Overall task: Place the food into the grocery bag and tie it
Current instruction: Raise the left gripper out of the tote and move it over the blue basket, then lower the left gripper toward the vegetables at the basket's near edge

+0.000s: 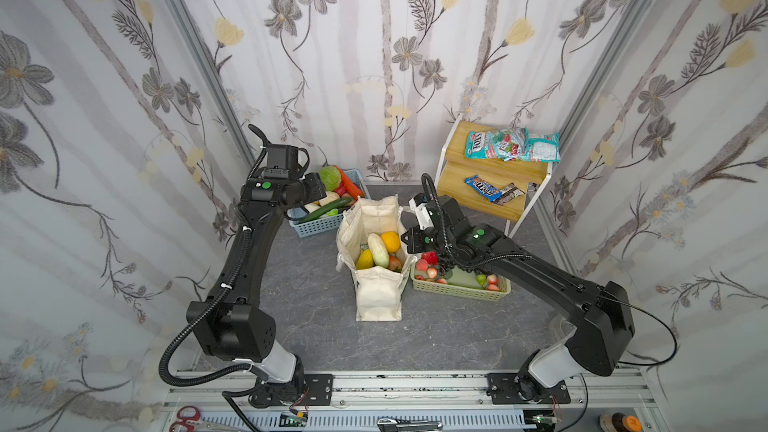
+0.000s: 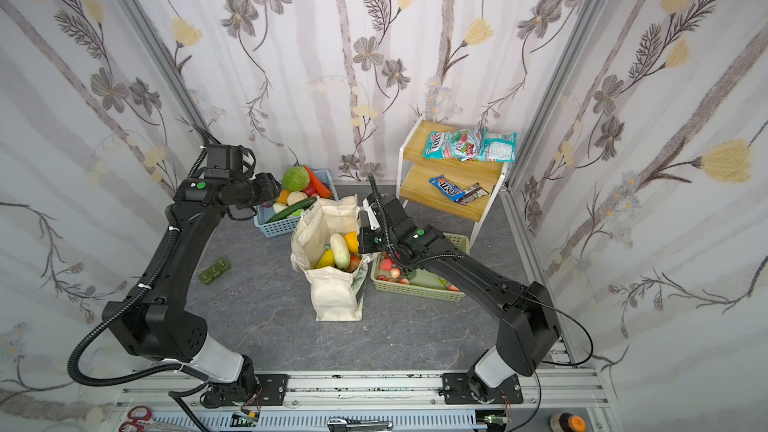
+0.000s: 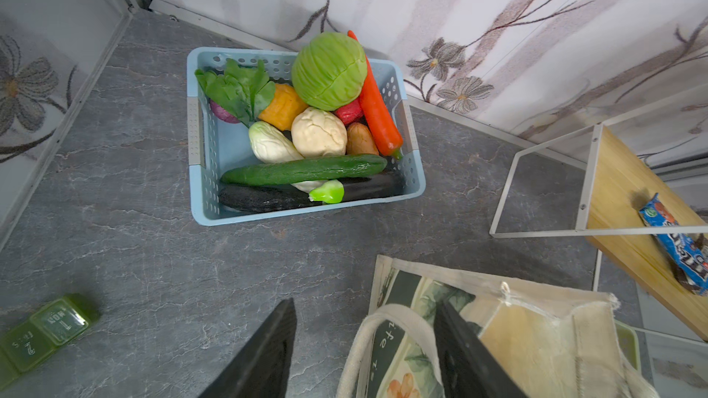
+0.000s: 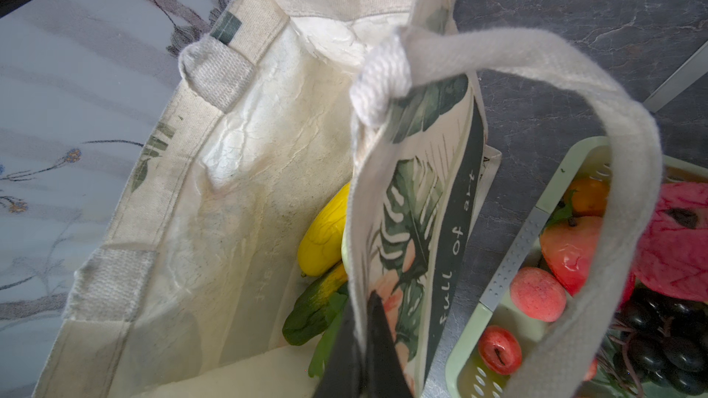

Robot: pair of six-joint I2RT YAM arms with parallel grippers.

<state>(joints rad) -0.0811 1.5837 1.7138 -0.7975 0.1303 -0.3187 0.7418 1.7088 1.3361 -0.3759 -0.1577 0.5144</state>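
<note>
The grocery bag (image 1: 378,301) stands open mid-table in both top views. Inside lie a round orange (image 1: 390,241), a pale white-green vegetable (image 1: 378,250) and a yellow fruit (image 1: 365,259). The right wrist view shows the yellow fruit (image 4: 325,235) above a green-and-yellow one. My right gripper (image 4: 362,323) is shut on the bag's leaf-print side wall (image 4: 417,201), at the bag's right rim (image 1: 405,238). One cream handle (image 4: 574,70) arches over it. My left gripper (image 3: 364,338) is open beside the bag's far left corner. The other handle loop (image 3: 383,323) lies clear of its fingers.
A blue basket (image 1: 320,224) of vegetables sits behind the bag on the left. A pale green basket (image 1: 457,290) of fruit sits under my right arm. The wooden shelf (image 1: 490,168) at the back right holds teal sweet packets (image 1: 511,145) and a blue chocolate packet (image 1: 484,187). A green pill box (image 2: 214,271) lies left.
</note>
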